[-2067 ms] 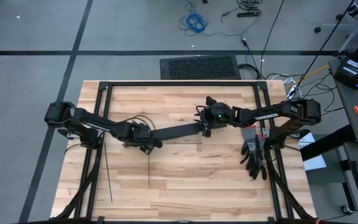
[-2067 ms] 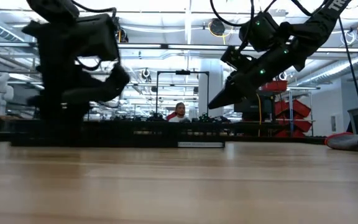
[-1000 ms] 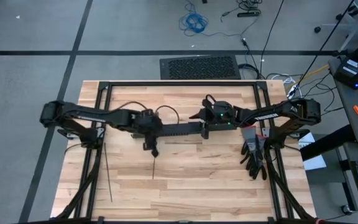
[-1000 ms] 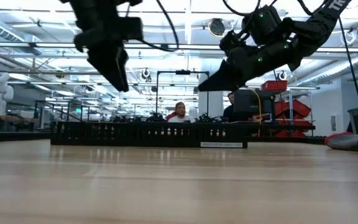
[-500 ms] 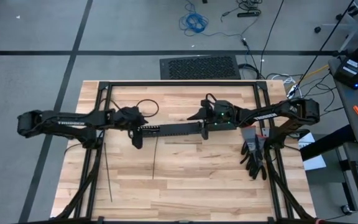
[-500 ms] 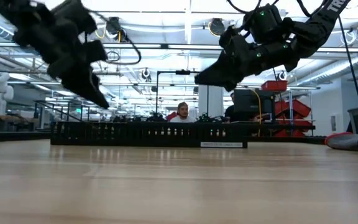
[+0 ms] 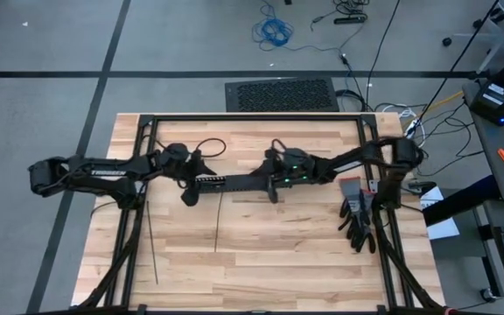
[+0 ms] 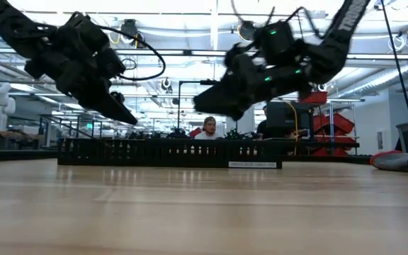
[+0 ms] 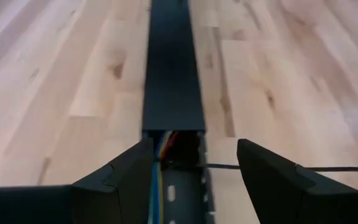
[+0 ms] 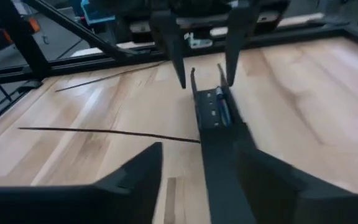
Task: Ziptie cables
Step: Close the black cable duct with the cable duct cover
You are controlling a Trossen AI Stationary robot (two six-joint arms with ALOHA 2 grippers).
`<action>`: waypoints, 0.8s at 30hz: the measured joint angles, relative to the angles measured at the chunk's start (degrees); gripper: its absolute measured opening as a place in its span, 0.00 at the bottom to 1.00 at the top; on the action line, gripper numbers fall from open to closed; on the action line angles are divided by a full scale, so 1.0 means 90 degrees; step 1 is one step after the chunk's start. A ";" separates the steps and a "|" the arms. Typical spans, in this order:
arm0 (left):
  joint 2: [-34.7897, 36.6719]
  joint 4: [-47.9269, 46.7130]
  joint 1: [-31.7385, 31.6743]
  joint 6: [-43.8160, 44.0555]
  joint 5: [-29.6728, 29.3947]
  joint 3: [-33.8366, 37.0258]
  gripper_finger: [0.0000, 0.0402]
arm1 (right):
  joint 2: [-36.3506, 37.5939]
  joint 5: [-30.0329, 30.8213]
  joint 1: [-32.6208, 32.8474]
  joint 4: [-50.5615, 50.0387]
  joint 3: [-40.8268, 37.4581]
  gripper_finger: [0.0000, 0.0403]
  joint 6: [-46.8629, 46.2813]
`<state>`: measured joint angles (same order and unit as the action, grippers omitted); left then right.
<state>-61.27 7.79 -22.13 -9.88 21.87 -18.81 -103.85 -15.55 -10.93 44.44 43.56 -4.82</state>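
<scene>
Cables [image 9: 161, 149] lie inside black duct [image 7: 234, 183] mid-table, coloured wires showing at its uncovered end under flat lid [image 9: 171, 68]. Zipties [image 7: 218, 223] lie on wood toward near edge, one crossing under duct. My left gripper [image 7: 190, 196] hovers over duct's open end, fingers apart, nothing held. My right gripper [image 7: 271, 192] hovers over lidded end, fingers apart, straddling duct. Gloves [image 7: 359, 219] near table's right edge.
</scene>
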 joint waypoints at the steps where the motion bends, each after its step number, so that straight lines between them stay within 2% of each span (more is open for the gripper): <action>1: -0.0070 0.0063 -0.0037 -0.0005 0.0141 0.0000 0.58 | -0.0189 -0.0004 0.0031 -0.0006 0.0166 0.51 -0.0049; 5: -0.0399 0.0181 -0.0085 -0.0004 0.0369 -0.0002 0.62 | -0.0744 0.0046 0.0072 -0.0138 0.0829 0.66 -0.0030; 9: -0.0838 0.0203 -0.0085 -0.0001 0.0386 -0.0002 0.64 | -0.0936 0.0538 -0.0003 -0.0778 0.1462 0.70 -0.0059; 12: -0.1166 0.0469 -0.0080 -0.0004 0.0348 -0.0003 0.64 | -0.0953 0.0554 -0.0055 -0.1918 0.1912 0.65 0.0291; 16: -0.1408 0.0890 -0.0082 0.0004 0.0229 -0.0005 0.64 | -0.0953 0.0524 -0.0012 -0.2954 0.2363 0.51 0.0669; 20: -0.1331 0.0741 -0.0082 0.0172 0.0190 -0.0140 0.64 | -0.0949 0.0520 0.0023 -0.3061 0.2456 0.39 0.0780; 24: -0.0911 0.0447 -0.0070 0.0087 0.0180 -0.0374 0.64 | -0.0936 0.0522 0.0017 -0.2934 0.2457 0.34 0.0789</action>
<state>-69.47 11.81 -22.76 -9.10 23.49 -22.17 -112.27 -10.85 -10.77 18.04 65.67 2.28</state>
